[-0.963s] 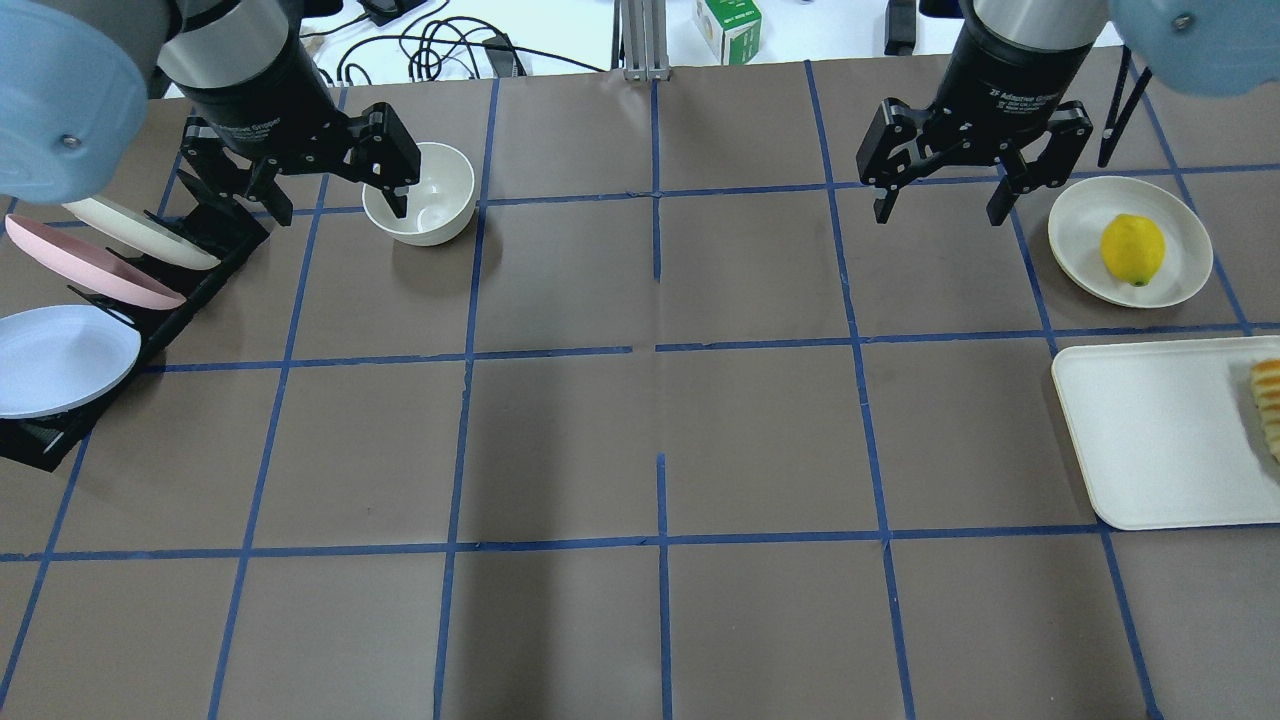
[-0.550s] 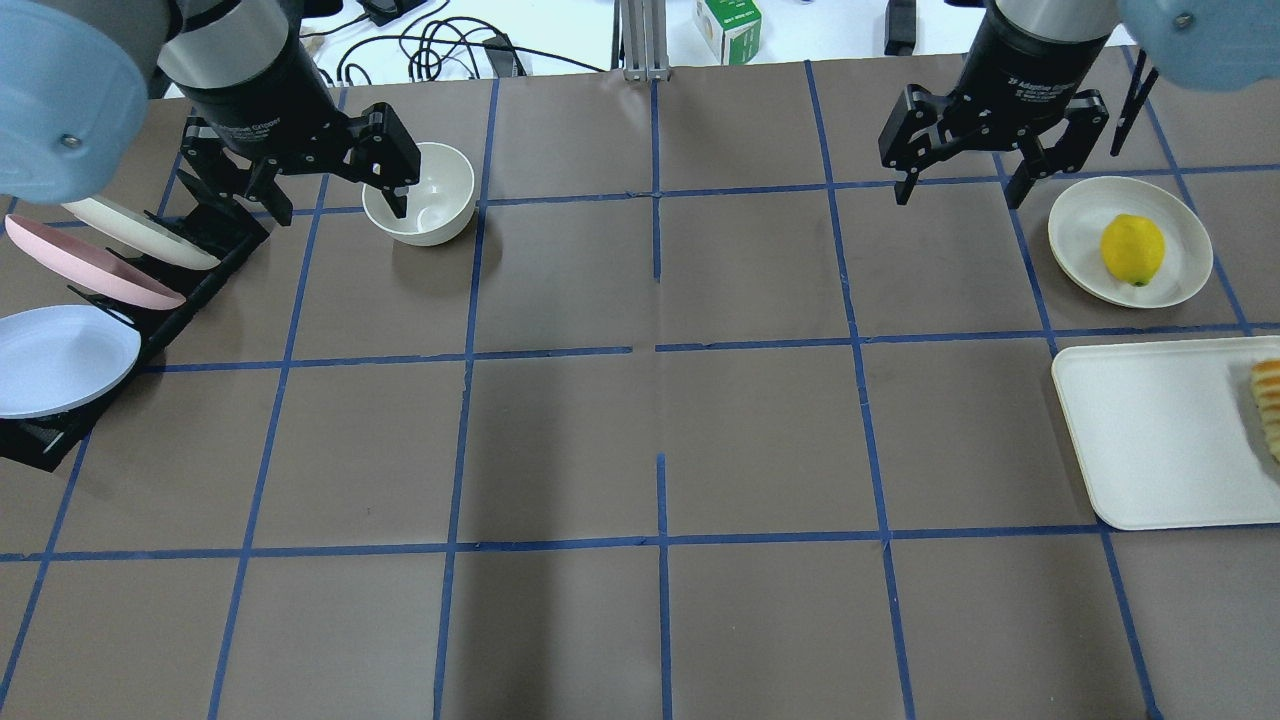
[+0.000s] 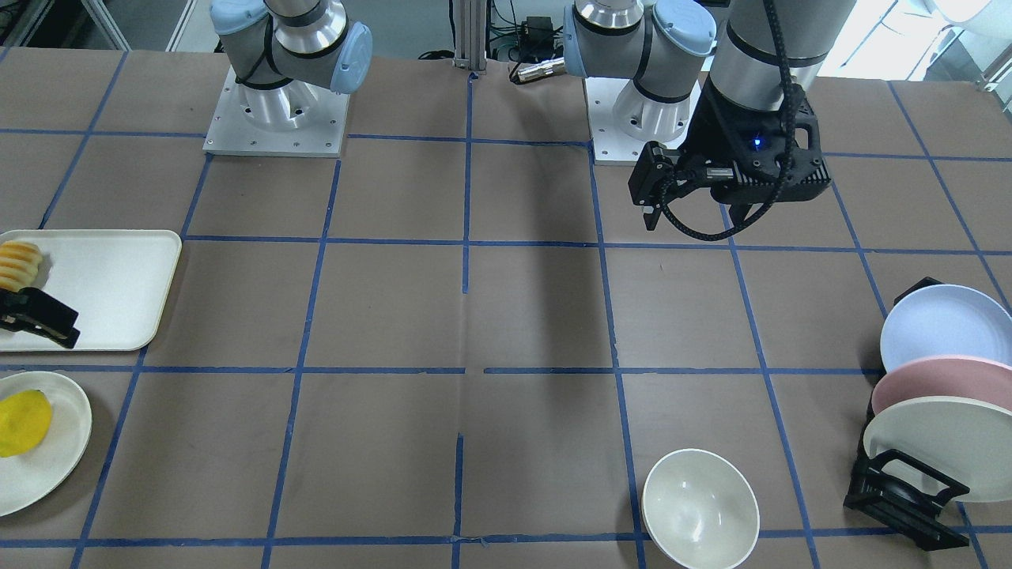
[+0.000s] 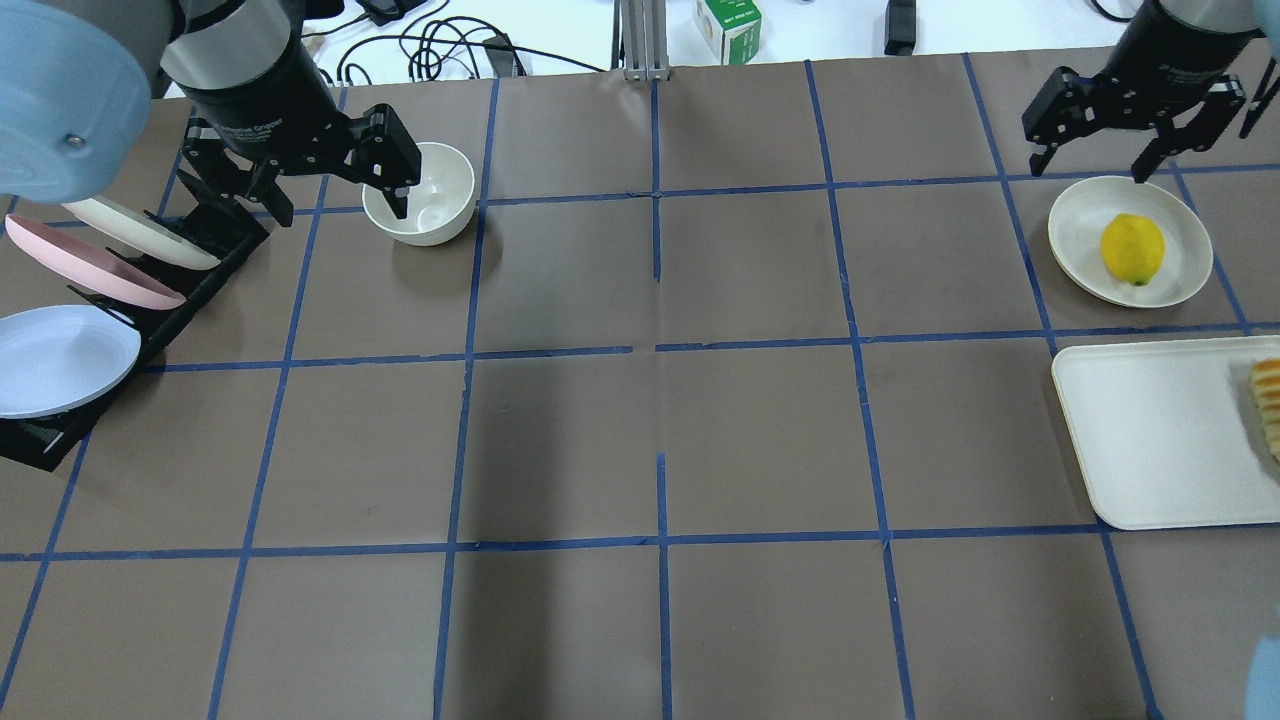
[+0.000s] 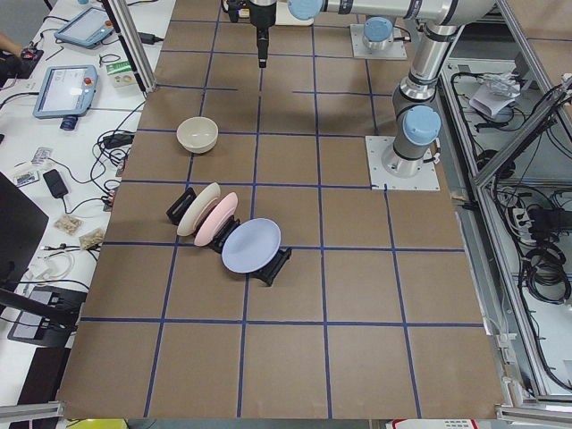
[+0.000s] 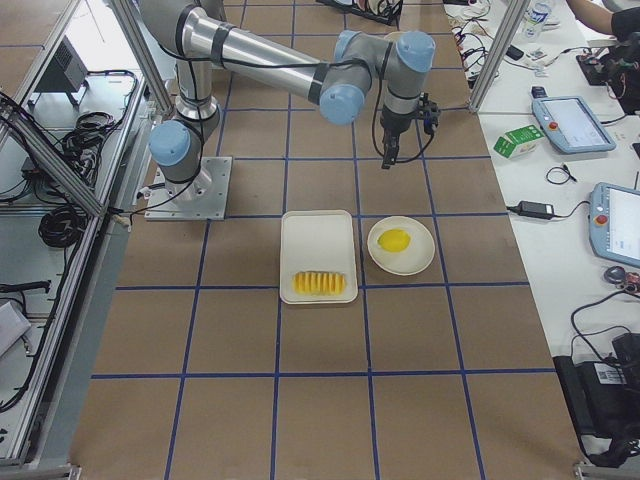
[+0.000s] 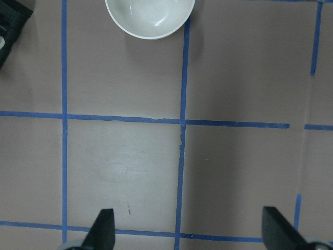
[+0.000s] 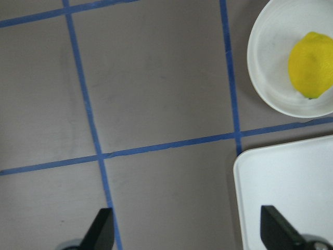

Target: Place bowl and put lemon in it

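We see the left claw (image 4: pixel 342 212) spread wide, holding nothing and hanging high over the table (image 4: pixel 660 440). White print on its black body seems to read "Adaptive Gripper". In its wrist view the bowl (image 7: pixel 150 15) stands upright ahead of the fingers (image 7: pixel 101 232), well apart from them. To the claw's left is a black rack (image 4: pixel 190 290) holding a cream, a pink and a blue plate on edge.

The right claw (image 4: pixel 1088 172) is also spread and holds nothing, raised over the table. The lemon (image 8: pixel 312 65) lies ahead and to its right on a round white plate (image 4: pixel 1070 235), apart from both fingers. A white tray (image 4: pixel 1150 430) sits just beside that plate, with a ridged yellow-orange bread (image 4: pixel 1268 405) at its outer end.

Past the table's far edge we see a green-and-white carton (image 4: pixel 728 28). Its lettering is too small for us to read.
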Robot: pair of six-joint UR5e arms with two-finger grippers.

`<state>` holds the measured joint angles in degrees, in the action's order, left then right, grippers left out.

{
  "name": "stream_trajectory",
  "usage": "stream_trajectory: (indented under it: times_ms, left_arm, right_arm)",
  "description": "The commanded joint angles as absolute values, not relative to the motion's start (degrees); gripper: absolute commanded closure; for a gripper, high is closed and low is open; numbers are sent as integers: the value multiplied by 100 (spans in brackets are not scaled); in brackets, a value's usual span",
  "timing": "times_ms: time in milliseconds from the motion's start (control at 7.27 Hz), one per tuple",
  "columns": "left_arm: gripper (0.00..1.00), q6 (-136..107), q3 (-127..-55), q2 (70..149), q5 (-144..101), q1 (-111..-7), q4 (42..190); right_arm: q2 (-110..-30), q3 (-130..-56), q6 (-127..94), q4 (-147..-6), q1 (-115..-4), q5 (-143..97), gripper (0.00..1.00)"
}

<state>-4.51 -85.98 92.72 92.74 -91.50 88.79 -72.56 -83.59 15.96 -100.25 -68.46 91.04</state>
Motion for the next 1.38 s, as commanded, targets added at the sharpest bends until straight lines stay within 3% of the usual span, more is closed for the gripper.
stream_trajectory:
  times_ms: [0, 550, 1238]
  left_arm:
    - [0, -431, -8578, 9377, 9281, -9132, 8877]
    - [0, -274, -8525, 9623, 9246, -8983, 8518]
    - [0, 525, -8464, 11633, 9193, -8351, 6271]
  right_arm:
    - [-6884, -8350, 2247, -10456, -6557, 9114, 0]
    - [-6189, -8358, 2909, -11249, -6205, 9263, 0]
    - [-5635, -8358, 2953, -11592, -6056, 9255, 0]
